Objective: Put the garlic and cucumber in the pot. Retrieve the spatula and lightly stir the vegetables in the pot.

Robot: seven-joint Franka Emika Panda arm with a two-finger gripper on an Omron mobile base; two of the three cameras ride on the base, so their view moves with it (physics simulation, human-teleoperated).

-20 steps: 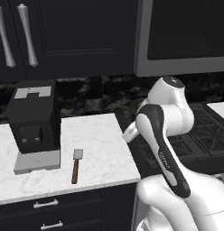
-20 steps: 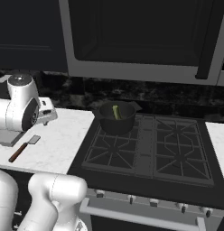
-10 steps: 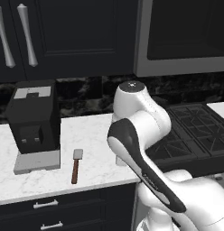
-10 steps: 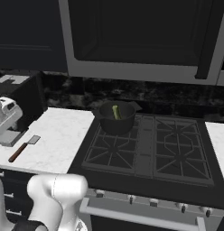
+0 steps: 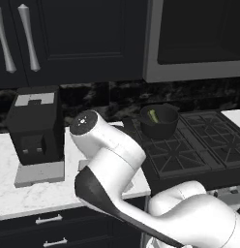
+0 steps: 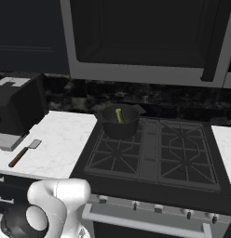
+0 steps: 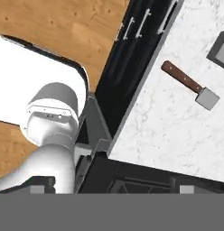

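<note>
Round dark grey-black metal pot [image 6: 119,122] standing on the rear left burner of the black stove [image 6: 154,158], at about 11 o'clock of the stove top in the right base view. Inside the pot, a stubby green cucumber [image 6: 119,115] leaning against the inner wall, one end up; seen also in the left base view [image 5: 153,116]. Garlic not possible to make out inside the pot.

Slim spatula [image 7: 189,85] with reddish-brown wooden handle and small pale grey blade lying flat on the white marbled counter [image 7: 168,131], at 2 o'clock in the hand view, blade end toward 4 o'clock. In the right base view same spatula [image 6: 24,153] at 9 o'clock, just beside the grey base of the black boxy appliance [image 6: 17,104], not touching it.

Gripper fingers spread fully apart, holding nothing, well apart from the spatula.
</note>
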